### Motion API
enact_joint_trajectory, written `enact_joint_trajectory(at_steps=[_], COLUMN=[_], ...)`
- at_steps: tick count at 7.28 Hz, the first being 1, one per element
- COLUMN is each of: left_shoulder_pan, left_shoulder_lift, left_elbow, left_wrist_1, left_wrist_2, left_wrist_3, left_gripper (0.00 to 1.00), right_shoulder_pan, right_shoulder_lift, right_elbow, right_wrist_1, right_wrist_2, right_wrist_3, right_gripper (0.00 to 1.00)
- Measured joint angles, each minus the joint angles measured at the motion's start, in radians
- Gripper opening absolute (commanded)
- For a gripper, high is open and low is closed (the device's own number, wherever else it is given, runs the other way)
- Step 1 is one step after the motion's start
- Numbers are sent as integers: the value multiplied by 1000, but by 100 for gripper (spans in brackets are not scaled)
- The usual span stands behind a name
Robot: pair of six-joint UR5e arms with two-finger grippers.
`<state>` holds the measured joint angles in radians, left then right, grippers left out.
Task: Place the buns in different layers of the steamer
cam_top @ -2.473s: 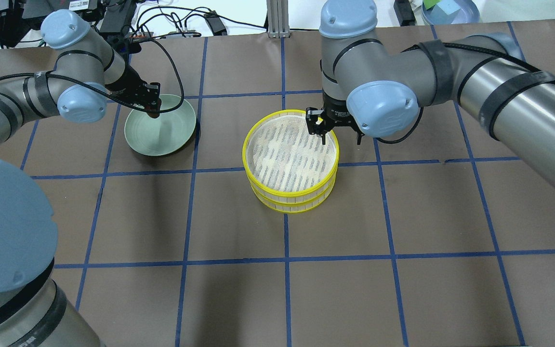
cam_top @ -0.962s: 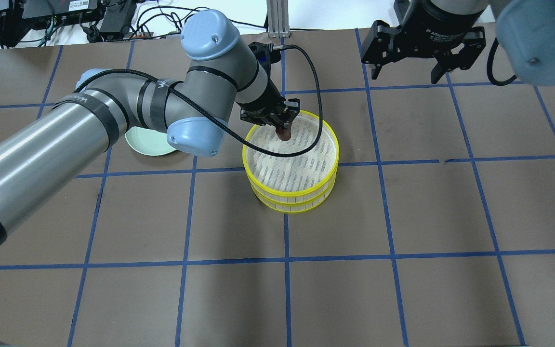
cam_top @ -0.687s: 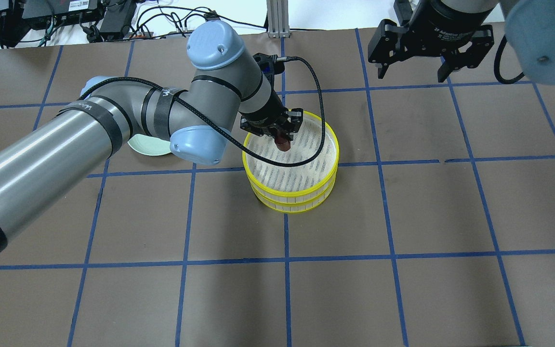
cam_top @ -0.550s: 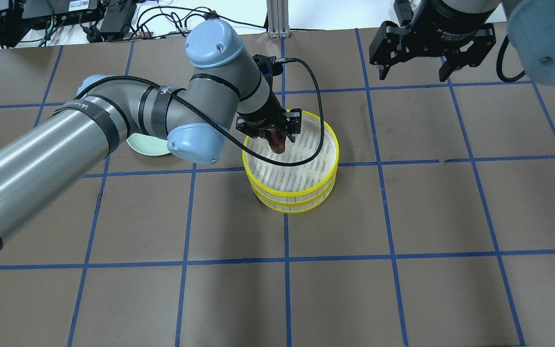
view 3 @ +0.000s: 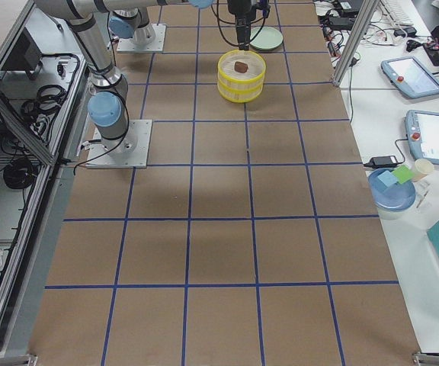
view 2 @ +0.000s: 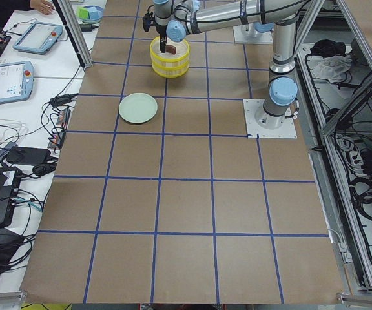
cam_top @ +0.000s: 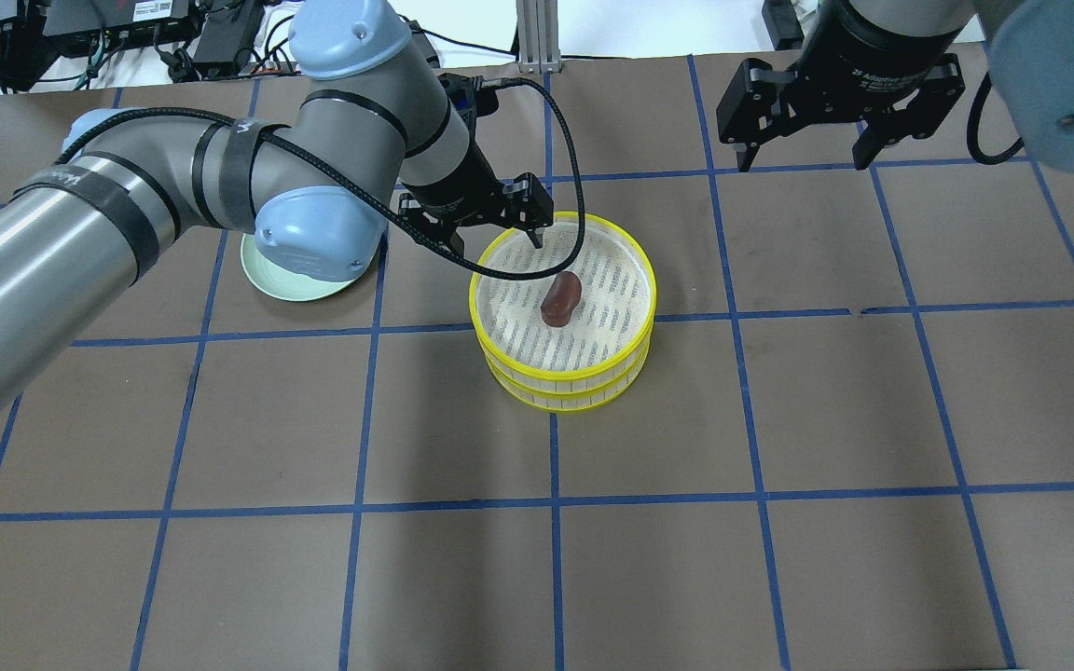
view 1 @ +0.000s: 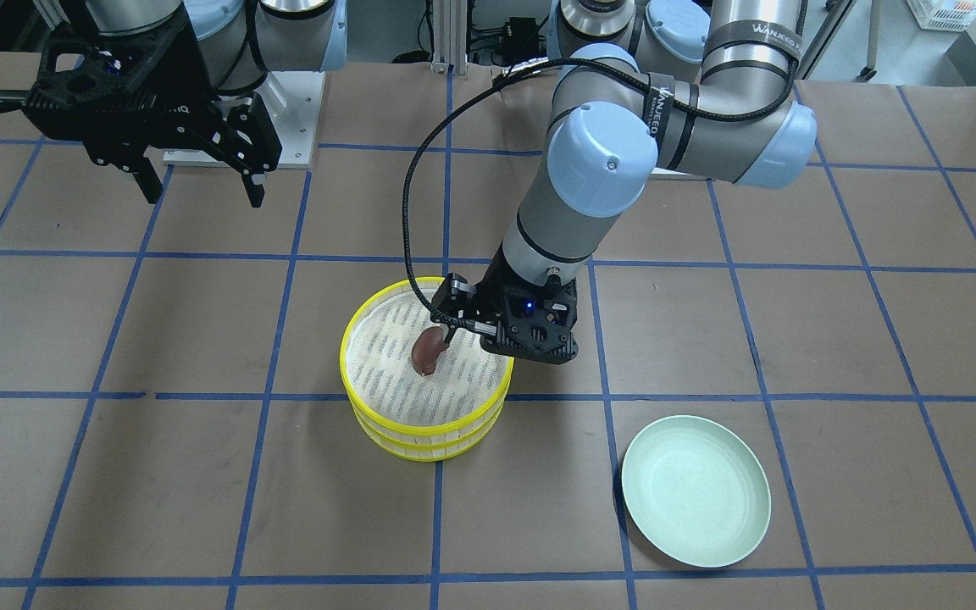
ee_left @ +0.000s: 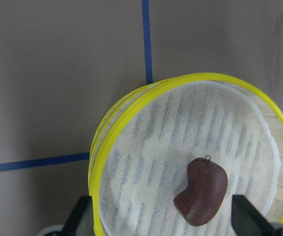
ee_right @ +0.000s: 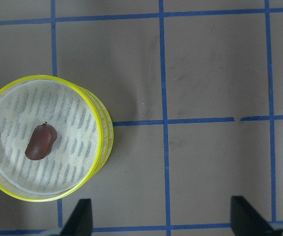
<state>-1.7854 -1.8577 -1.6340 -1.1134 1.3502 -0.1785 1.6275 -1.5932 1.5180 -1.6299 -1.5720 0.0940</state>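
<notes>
On the upper tray [cam_top: 518,328], brown bun [cam_top: 560,299], lower tray [cam_top: 560,397] mostly covered.

Overhead and front cameras face each other, both sharing the steamer stack [cam_top: 563,384].

Dark brown bun [cam_top: 561,298] lies in the upper of two stacked trays [cam_top: 563,384].

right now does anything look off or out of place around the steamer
Nothing stands out. The brown bun lies whole in the top tray, which sits squarely on the lower tray, and the plate is upright. Only one bun shows.
</notes>
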Motion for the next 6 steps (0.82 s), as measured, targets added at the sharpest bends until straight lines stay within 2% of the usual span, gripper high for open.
enact_joint_trajectory(at_steps=[4, 6], left_shoulder_pan=[159, 232], left_shoulder_lift=[89, 157], left_elbow=[95, 106], left_wrist_1=[-220, -282], left_wrist_2=[210, 241], left_wrist_3=[209, 237], left_gripper=[100, 100], right_shoulder_pan=[0, -8], right_shoulder_lift=[10, 10], right_elbow=[1, 0], right_wrist_1=[-11, -12], right_wrist_2=[-1, 2], right_wrist_3=[-3, -5], right_gripper=[100, 100])
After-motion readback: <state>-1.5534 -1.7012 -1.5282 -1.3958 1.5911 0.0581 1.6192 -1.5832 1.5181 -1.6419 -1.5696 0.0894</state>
